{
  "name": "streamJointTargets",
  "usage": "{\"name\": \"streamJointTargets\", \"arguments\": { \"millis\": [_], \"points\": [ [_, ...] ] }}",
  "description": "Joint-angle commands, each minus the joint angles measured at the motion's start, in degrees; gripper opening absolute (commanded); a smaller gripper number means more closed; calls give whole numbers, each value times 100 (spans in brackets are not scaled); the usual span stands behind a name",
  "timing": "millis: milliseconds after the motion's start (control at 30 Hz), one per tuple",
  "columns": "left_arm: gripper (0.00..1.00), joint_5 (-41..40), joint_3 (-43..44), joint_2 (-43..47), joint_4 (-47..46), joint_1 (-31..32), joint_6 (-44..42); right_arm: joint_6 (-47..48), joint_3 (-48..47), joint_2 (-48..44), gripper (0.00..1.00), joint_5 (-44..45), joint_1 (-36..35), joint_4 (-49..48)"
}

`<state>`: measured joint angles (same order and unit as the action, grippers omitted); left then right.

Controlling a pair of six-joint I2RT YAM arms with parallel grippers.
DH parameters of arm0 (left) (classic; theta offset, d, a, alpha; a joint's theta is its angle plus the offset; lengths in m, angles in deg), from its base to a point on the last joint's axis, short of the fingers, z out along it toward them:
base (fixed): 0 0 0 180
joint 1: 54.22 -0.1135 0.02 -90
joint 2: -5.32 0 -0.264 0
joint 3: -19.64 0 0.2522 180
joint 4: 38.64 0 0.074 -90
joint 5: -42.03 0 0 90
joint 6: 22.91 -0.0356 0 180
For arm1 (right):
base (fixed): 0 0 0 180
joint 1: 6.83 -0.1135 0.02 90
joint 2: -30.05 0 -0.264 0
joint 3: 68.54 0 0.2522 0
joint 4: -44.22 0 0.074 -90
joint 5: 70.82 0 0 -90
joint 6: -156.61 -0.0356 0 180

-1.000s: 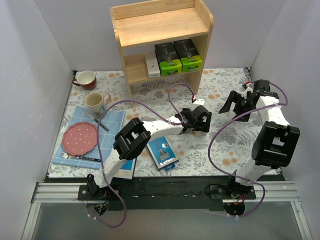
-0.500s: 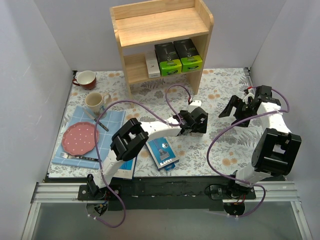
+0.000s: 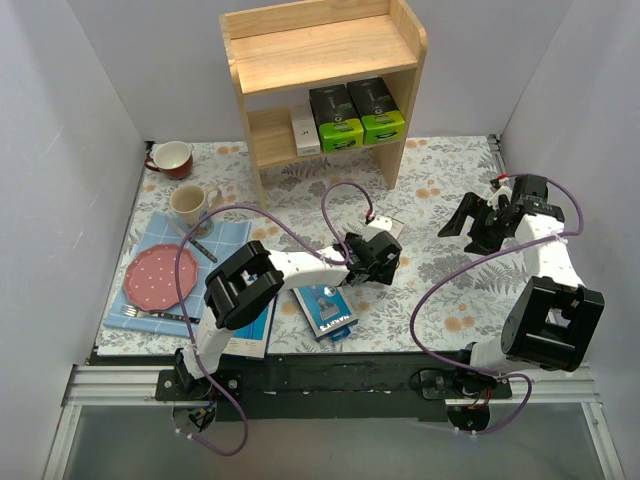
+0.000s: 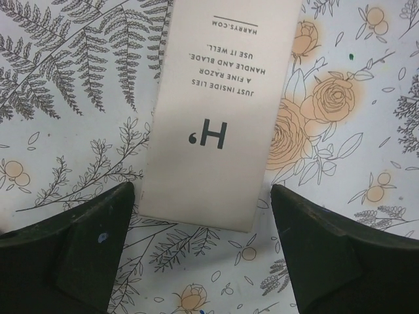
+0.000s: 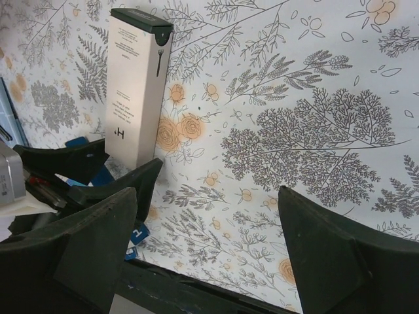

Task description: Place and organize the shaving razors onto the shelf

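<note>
The wooden shelf (image 3: pixel 322 55) stands at the back; its lower tier holds a slim white box (image 3: pixel 305 130) and two black boxes with lime-green ends (image 3: pixel 335 120) (image 3: pixel 376 113). A slim beige razor box (image 4: pixel 222 104) lies flat on the floral cloth. Its near end sits between the fingers (image 4: pixel 78 248) of my open left gripper (image 4: pixel 203 219); a gap shows on the right side. The same box (image 5: pixel 134 85) shows in the right wrist view. A blue razor pack (image 3: pixel 326 310) lies nearer the arms, another (image 3: pixel 256 335) partly under the left arm. My right gripper (image 3: pixel 468 225) hangs open and empty at the right.
A red mug (image 3: pixel 172 158) and a beige mug (image 3: pixel 190 203) stand at the left. A pink plate (image 3: pixel 160 275), a fork (image 3: pixel 160 316) and a dark-handled utensil (image 3: pixel 205 248) lie on a blue mat (image 3: pixel 228 245). White walls close in both sides.
My left gripper has drawn back toward the near left, uncovering the beige box, and its jaws have narrowed a little. The right gripper has shifted slightly toward the near side.
</note>
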<state>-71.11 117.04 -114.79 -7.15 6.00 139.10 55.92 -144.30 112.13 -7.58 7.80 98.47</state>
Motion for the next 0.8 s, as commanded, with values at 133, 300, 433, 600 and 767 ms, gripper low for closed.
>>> {"name": "streamJointTargets", "arguments": {
  "millis": [133,300,433,600,767],
  "points": [
    [83,-77,-313,252,-525,182,-1031,85,153,-237,95,84,40,-103],
    [70,-24,-313,252,-500,165,-1005,129,293,-333,95,136,66,-146],
    [69,-86,-190,208,-473,112,-777,129,434,-465,95,145,101,-164],
    [53,19,-49,94,-481,15,-749,156,636,-544,95,163,145,-173],
    [36,-42,30,260,-534,-20,-925,208,593,-518,95,180,189,-120]
  ]
}}
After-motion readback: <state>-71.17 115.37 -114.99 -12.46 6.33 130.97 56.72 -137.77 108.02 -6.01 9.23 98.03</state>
